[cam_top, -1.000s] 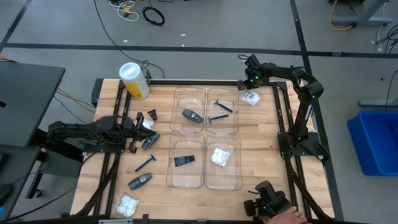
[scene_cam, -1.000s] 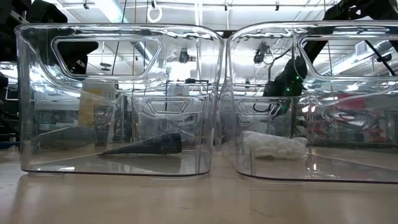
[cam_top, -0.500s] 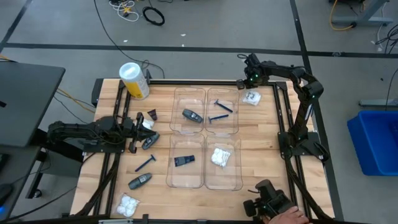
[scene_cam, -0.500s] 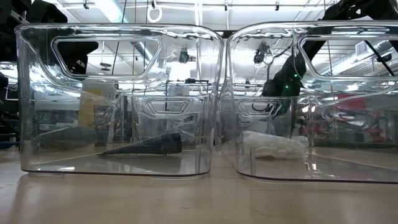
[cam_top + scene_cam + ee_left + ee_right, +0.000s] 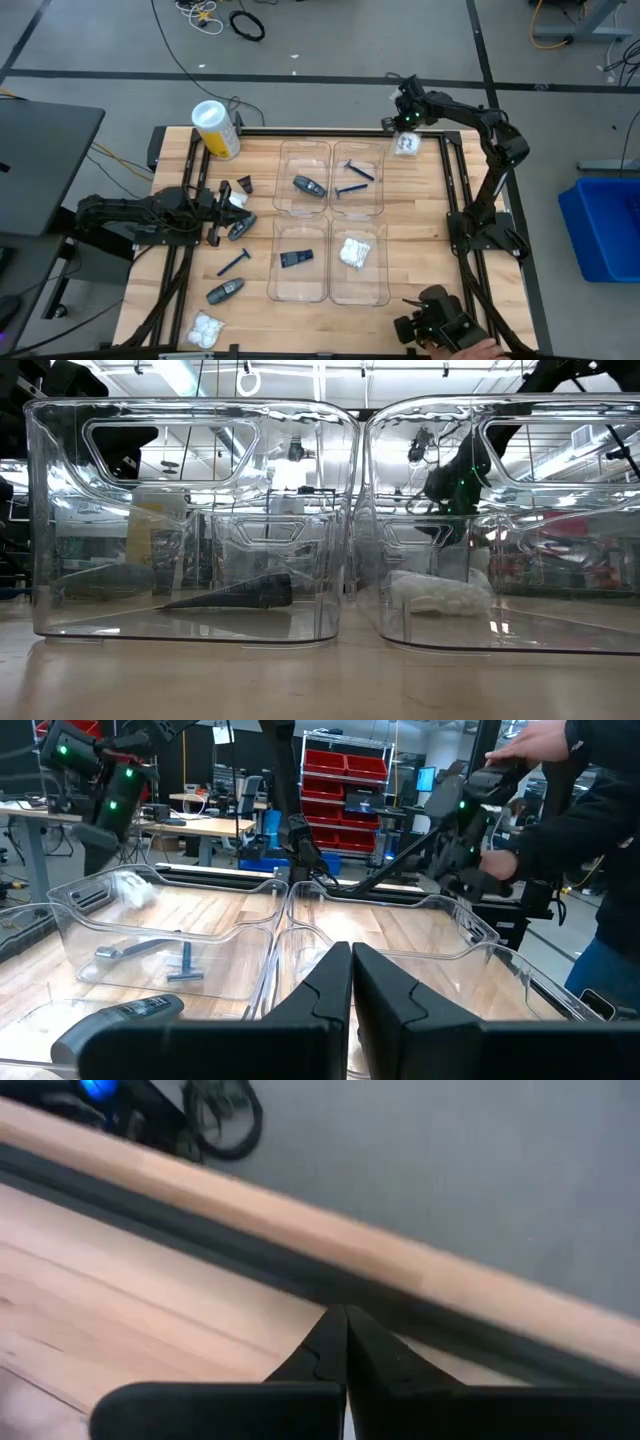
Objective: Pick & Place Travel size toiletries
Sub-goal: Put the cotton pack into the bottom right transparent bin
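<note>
A pale wooden worktop [image 5: 420,240] with a dark metal frame stands on a grey floor strewn with cables.

At the far left corner lies a big yellow-and-white cylinder [image 5: 216,129]. Along the left side the left claw [image 5: 222,208] hangs high over the wood, its fingers pressed together and holding nothing. Just beside it lie a white crinkly packet [image 5: 237,198], a small dark cone piece [image 5: 244,184] and a dark grey oval tube [image 5: 241,230]. Nearer the front edge lie a thin blue razor [image 5: 234,262], a second grey tube [image 5: 224,291] and another crumpled white packet [image 5: 207,328].

In the middle stand four clear plastic trays with rounded corners and glossy walls, set two by two. The far-left tray [image 5: 304,178] holds one dark oval tube [image 5: 309,185]. The far-right tray [image 5: 358,178] holds two blue razors [image 5: 353,181] with T-shaped heads. The near-left tray [image 5: 300,258] holds a dark tapered piece [image 5: 296,258], which looks cone-shaped in the low view [image 5: 235,595]. The near-right tray [image 5: 360,259] holds a white wrinkled packet [image 5: 354,251], a soft lumpy heap in the low view [image 5: 440,595].

At the far right corner the right claw [image 5: 405,125] hangs above the worktop's edge, its fingers shut. A white packet [image 5: 406,144] shows directly under it, pinched between its fingers.

At the near right edge a person's hand [image 5: 478,349] holds a dark device [image 5: 440,322].
</note>
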Motion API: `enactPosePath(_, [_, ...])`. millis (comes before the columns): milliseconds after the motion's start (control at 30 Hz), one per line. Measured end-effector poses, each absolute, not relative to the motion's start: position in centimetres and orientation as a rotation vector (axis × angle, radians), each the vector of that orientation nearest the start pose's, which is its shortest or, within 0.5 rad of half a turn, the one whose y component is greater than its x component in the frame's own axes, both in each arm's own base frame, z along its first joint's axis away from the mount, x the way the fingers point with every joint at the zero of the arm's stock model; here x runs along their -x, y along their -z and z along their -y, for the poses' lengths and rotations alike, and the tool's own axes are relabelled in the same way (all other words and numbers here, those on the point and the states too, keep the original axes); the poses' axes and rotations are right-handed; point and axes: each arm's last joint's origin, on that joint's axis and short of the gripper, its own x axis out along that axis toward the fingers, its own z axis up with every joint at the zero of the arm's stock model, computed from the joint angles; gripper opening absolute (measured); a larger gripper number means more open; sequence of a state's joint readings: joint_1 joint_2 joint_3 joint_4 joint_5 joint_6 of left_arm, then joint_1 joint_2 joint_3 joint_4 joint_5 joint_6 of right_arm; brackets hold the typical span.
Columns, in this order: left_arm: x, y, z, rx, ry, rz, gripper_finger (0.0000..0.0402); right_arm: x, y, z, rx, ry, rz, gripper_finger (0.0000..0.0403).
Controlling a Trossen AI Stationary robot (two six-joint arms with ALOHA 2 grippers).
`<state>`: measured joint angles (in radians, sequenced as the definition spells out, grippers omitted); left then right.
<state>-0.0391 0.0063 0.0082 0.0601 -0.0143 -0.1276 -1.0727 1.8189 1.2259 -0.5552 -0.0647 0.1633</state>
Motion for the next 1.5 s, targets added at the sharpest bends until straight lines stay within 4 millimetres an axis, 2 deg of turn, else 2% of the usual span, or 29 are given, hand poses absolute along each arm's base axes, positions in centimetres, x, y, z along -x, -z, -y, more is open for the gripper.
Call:
enactPosePath(267, [-9.7,-17.1,0.3,0.129,0.029,0.06,0.0022,-17.0,-21.1,31.7,-0.652,0.929,-0.849,0.0])
enactPosePath(633, [-9.7,-17.2,0.3,0.129,0.028,0.06,0.0022,-16.8,-22.7,31.3,-0.569,0.898,-0.818,0.0])
enactPosePath(1067, [-9.7,-17.2,0.3,0.129,0.029,0.06,0.0022,-16.8,-27.3,30.2,-0.305,0.718,-0.651,0.0])
enactPosePath(1500, [-9.7,-17.2,0.3,0.129,0.028,0.06,0.0022,-16.3,-30.0,29.0,-0.223,0.714,-0.577,0.0])
